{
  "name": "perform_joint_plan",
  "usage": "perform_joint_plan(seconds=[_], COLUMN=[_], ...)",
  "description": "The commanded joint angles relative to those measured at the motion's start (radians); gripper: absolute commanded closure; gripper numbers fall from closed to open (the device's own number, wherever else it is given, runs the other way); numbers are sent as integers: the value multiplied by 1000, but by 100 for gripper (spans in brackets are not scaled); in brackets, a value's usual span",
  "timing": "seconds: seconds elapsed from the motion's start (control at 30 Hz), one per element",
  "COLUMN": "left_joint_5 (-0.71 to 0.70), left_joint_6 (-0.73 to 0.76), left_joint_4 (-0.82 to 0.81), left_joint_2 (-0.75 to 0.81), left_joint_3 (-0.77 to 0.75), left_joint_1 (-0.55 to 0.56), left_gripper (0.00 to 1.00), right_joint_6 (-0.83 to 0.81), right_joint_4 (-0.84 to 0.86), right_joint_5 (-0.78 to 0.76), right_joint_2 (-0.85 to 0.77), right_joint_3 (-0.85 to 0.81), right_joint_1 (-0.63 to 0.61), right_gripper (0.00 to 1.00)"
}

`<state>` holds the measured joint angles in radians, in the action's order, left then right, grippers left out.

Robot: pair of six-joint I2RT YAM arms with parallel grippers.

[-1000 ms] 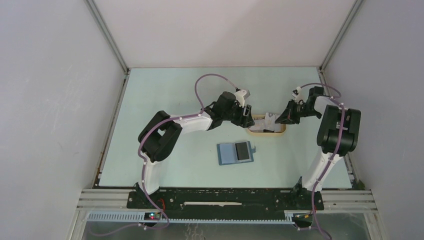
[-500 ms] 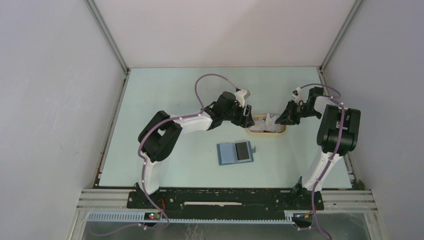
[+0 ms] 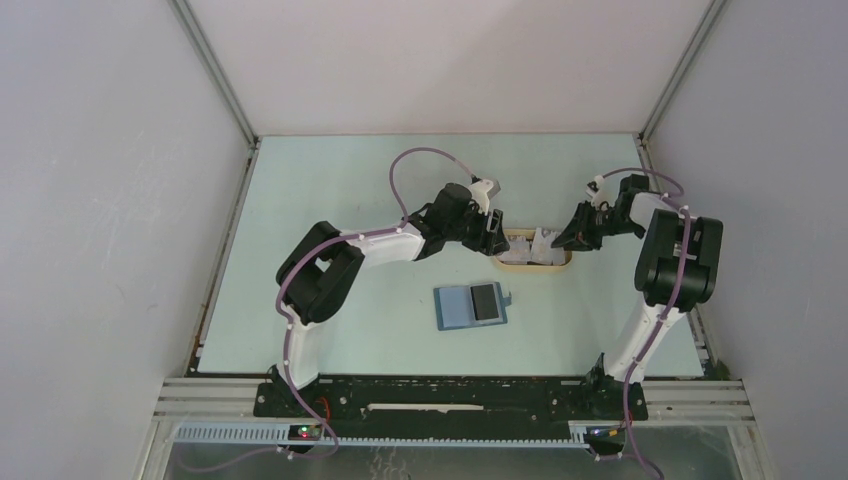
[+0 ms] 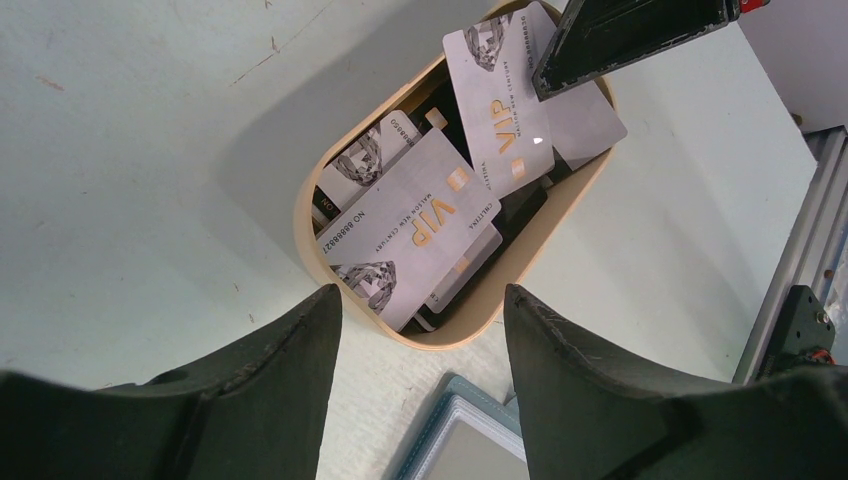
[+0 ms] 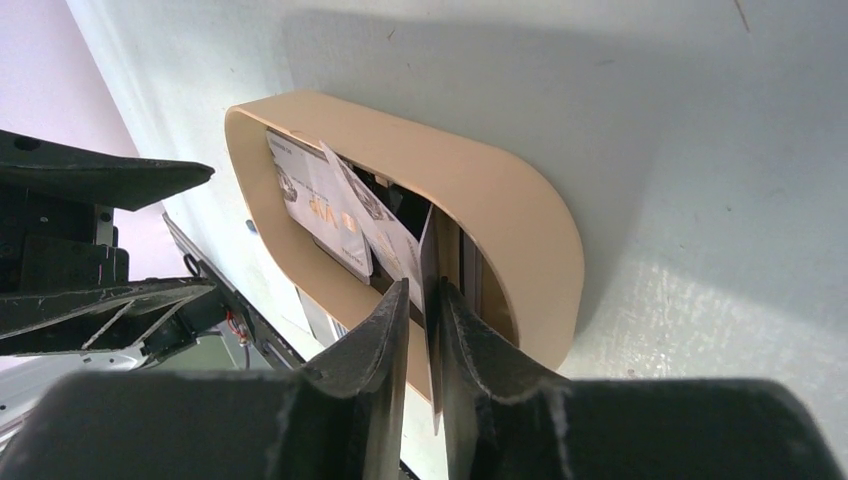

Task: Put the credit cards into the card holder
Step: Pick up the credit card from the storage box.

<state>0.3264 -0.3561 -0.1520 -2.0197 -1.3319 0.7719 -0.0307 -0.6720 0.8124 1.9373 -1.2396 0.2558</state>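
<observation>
Several whitish-grey credit cards (image 4: 420, 225) with "VIP" print lie piled in a beige oval tray (image 4: 470, 340). My right gripper (image 5: 425, 290) reaches into the tray's right end. One card (image 5: 432, 250) stands on edge between its fingers, against the right finger, with a thin gap to the left finger. My left gripper (image 4: 422, 295) hangs open over the tray's left end with nothing between its fingers. The teal-blue card holder (image 3: 472, 305) lies open on the table in front of the tray; a corner of the card holder (image 4: 455, 445) shows below the left fingers.
The beige tray (image 3: 535, 262) sits mid-table between the two grippers. The right gripper's finger (image 4: 620, 35) juts into the top of the left wrist view. Grey walls enclose the table on three sides; a metal rail (image 4: 800, 250) runs along the near edge.
The right gripper's fingers have spread slightly, loosening from the upright card. Both arms have barely moved. The left gripper stays open.
</observation>
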Motion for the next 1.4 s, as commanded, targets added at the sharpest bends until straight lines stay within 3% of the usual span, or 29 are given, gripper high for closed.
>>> perform_joint_plan(seconds=[0.0,0.27,0.53,0.93,1.13,1.37], left_joint_5=[19,16,14,-8,-11,27], left_joint_6=[17,18,15,46,60,-36], left_joint_4=[-35,-38,-142,-469,-653,-824], left_joint_2=[59,63,122,307,426,543], left_joint_3=[18,23,104,362,523,684], left_joint_1=[-2,-3,-7,-8,-9,-21], left_gripper=[34,35,35,34,31,17], right_joint_6=[-31,-52,-52,-112,-226,-293], right_joint_4=[-21,-45,-50,-76,-110,-72], right_joint_5=[1,-29,-79,-92,98,301], right_joint_2=[-23,-35,-80,-202,-350,-558], right_joint_3=[-41,-46,-45,-32,-15,57], right_joint_1=[17,22,27,49,51,-34], right_gripper=[75,76,100,100,100,100])
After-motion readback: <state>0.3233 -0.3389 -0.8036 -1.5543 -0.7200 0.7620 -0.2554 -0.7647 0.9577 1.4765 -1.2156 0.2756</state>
